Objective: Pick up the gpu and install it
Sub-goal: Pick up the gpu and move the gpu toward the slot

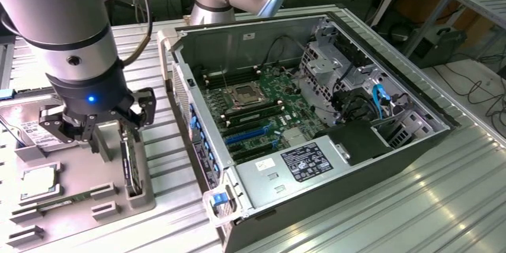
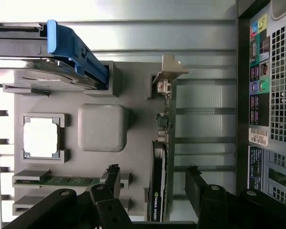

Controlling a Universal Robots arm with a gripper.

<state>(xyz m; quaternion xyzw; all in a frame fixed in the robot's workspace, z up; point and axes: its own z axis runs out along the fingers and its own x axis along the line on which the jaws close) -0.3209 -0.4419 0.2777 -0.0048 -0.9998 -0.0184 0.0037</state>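
**A:** Where does the graphics card [image 1: 130, 167] sit?

**B:** On the grey tray [image 1: 79, 167] at the exterior view's left, which rests on the table [image 1: 442, 205]. It is outside the open computer case [image 1: 316, 117] and well apart from the slots inside. It stands on its long edge in a holder, like a book on a shelf.

**A:** And the claw [image 1: 117, 140]?

**B:** It hangs directly over the card, released, with its jaws spread wide and holding nothing. The wrist view shows the card edge-on between the two fingers [image 2: 112, 179]. There is a gap on each side, so neither pad touches it.

**A:** Which way does the card's long axis run?

**B:** From far to near in the exterior view, roughly along the side of the case. The jaws stand across that axis, one beside each broad face. Closing them would pinch the card's thickness, not its length.

**A:** Is the card centred between them?

**B:** Not quite, by the look of it. It seems a little nearer the finger on the case's side.

**A:** And the metal bracket [image 2: 169, 71]?

**B:** That end reaches out along the card, away from the claw. The fingers appear to straddle the part toward the other end.

**A:** Is anything crowding the grip?

**B:** The memory stick [image 2: 62, 181] lies beyond the outer finger, close to it, and the processor [image 2: 40, 138] farther out, both apart from the card.
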